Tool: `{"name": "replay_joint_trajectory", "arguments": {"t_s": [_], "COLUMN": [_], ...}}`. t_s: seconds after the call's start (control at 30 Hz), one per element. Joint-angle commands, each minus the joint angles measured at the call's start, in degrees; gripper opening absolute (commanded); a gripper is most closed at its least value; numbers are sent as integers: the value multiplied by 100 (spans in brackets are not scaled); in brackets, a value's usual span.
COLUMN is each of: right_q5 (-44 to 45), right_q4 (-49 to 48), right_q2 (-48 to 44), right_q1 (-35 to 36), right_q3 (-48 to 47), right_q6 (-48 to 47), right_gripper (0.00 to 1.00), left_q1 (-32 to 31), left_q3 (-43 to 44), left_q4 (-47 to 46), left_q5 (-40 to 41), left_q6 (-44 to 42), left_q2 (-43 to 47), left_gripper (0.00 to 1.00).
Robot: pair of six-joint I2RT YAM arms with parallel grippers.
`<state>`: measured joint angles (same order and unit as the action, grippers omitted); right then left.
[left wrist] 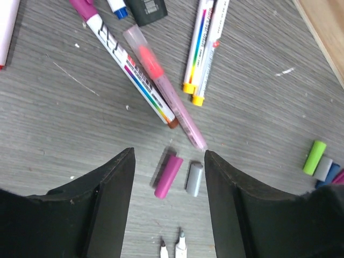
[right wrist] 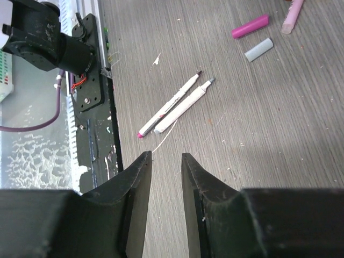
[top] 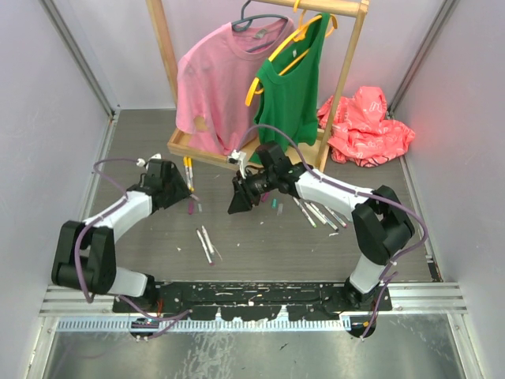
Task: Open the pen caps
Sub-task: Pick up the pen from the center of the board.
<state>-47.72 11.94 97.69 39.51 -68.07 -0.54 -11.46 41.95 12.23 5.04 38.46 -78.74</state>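
My left gripper (left wrist: pixel 169 153) hangs open just above the table. A magenta pen cap (left wrist: pixel 168 176) and a grey pen cap (left wrist: pixel 194 179) lie loose on the wood between its fingers. More caps, among them a green one (left wrist: pixel 314 157), lie to the right. Ahead lie a pink highlighter (left wrist: pixel 166 88), a purple-capped marker (left wrist: pixel 129 59) and two yellow-capped markers (left wrist: pixel 201 48). My right gripper (right wrist: pixel 166 156) is open by a narrow gap and holds nothing. Beyond it rest two uncapped markers (right wrist: pixel 177 105). From above, both grippers (top: pixel 188 196) (top: pixel 237 205) sit mid-table.
A wooden clothes rack base (top: pixel 185 146) with a pink shirt (top: pixel 217 79) and a green top (top: pixel 296 83) stands behind. A red bag (top: pixel 367 126) lies at back right. Several markers (top: pixel 319 213) lie under the right arm. The black base rail (right wrist: pixel 94 107) borders the near edge.
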Motion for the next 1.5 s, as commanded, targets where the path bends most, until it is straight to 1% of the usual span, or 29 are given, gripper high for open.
{"name": "replay_joint_trajectory", "arguments": {"t_s": [0.0,0.13,0.2,0.33,0.53,0.73,1.07,1.17,1.33,1.47], "right_q5": [-198,-223,-243,-259,-262,-286,-308,-305,-308,-324], "right_q4": [71,114,119,132,149,168,168,168,168,176], "right_q2": [-241,-207,-200,-172,-141,-110,-101,-100,-101,-87], "right_q1": [15,13,17,20,14,15,15,15,21,19], "right_q3": [-204,-227,-227,-230,-246,-252,-256,-251,-259,-252], "right_q6": [-298,-331,-352,-362,-369,-374,-369,-371,-370,-371], "right_gripper": [34,34,34,34,34,34,34,34,34,34], "left_q1": [109,116,118,122,119,118,120,118,124,118], "left_q3": [622,1149,1421,1758,1792,1952,1846,1945,2199,2296], "left_q4": [91,520,781,1094,995,1093,967,1034,1253,1341], "left_q5": [117,300,372,451,437,416,245,210,182,134], "left_q6": [214,357,365,339,329,303,373,398,408,400], "left_q2": [-492,-957,-1174,-1496,-1698,-1880,-1608,-1688,-1959,-2080], "left_gripper": [55,51,48,44,45,44,45,44,36,33]}}
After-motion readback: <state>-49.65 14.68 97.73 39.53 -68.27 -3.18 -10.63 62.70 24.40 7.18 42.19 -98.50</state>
